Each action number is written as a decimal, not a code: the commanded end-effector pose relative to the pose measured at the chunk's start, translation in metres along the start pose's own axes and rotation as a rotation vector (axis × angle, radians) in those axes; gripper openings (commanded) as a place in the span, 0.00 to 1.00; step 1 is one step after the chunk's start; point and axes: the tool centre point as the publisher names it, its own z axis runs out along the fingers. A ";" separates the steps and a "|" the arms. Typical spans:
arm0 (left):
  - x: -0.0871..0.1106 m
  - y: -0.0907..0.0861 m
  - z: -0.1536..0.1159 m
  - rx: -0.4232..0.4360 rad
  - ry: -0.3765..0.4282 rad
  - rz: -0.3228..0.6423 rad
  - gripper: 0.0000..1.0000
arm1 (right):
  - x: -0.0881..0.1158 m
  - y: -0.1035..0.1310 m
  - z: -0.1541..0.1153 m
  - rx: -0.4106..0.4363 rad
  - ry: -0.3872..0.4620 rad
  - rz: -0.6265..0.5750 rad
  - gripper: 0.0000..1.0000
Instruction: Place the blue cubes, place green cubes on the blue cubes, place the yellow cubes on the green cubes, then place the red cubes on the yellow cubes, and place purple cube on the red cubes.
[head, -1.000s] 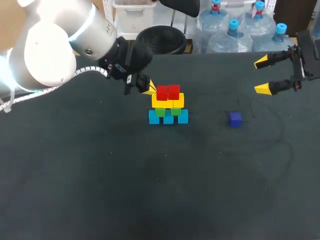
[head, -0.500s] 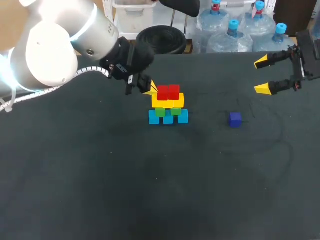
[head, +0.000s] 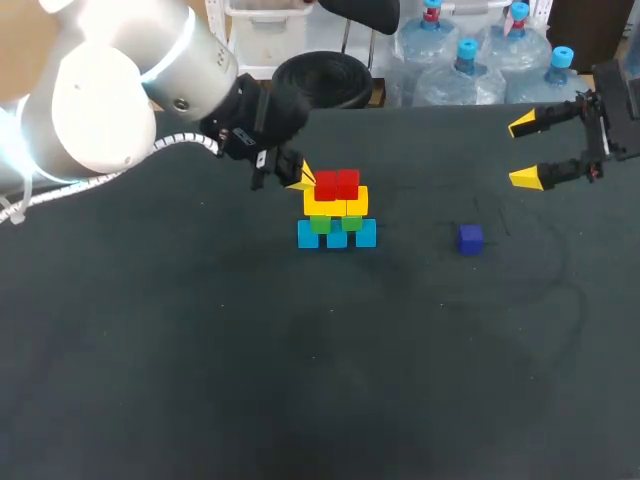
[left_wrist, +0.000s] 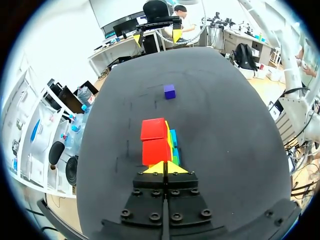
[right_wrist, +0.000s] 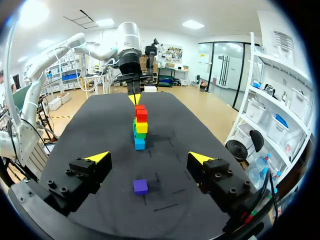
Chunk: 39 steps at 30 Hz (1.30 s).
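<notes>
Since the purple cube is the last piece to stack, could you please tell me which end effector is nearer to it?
The right end effector is nearer, open with the purple cube ahead of it; the left end effector is shut beside the red cubes, farther off.

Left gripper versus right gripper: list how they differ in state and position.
The left gripper is shut, yellow tips together; the right gripper is open, tips wide apart. The left gripper sits just left of the red cubes atop the stack; the right gripper is away from the stack, the purple cube on the table ahead of it. Both hold nothing.
</notes>
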 end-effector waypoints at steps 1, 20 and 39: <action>0.000 0.002 0.000 0.002 0.003 0.000 0.00 | 0.000 0.000 0.001 0.000 -0.001 -0.001 1.00; -0.002 0.010 0.003 0.009 0.008 0.022 0.00 | 0.000 0.000 0.001 0.000 -0.001 -0.001 1.00; 0.007 0.014 -0.021 -0.045 0.020 0.017 0.10 | 0.000 0.000 0.001 0.000 -0.001 -0.001 1.00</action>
